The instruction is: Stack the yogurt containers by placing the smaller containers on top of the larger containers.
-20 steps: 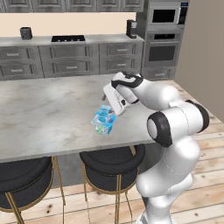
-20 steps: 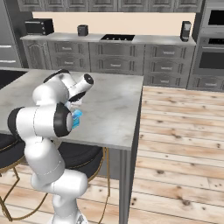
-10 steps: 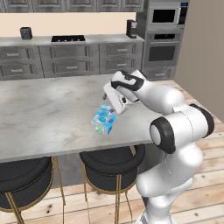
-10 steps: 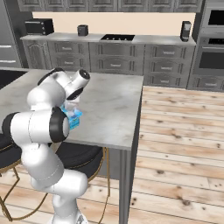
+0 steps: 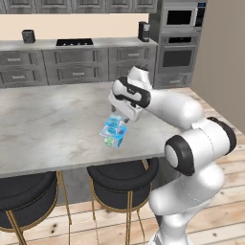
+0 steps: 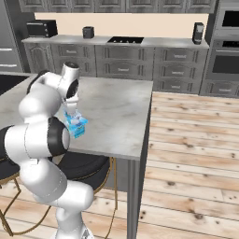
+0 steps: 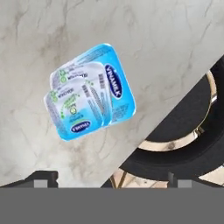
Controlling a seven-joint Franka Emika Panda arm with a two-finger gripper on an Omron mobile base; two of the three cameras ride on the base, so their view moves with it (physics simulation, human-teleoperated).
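Gripper (image 5: 123,116) hangs just above the stack with its jaws spread wide and nothing between them; in the hand view the two dark fingertips (image 7: 41,177) sit far apart at the bottom edge. Directly below, two smaller containers lie stacked on top of the larger container (image 7: 109,87), offset toward one corner, lids facing the camera. The stack rests on the marble island counter (image 5: 48,124) near its front edge, above a black stool (image 5: 122,179).
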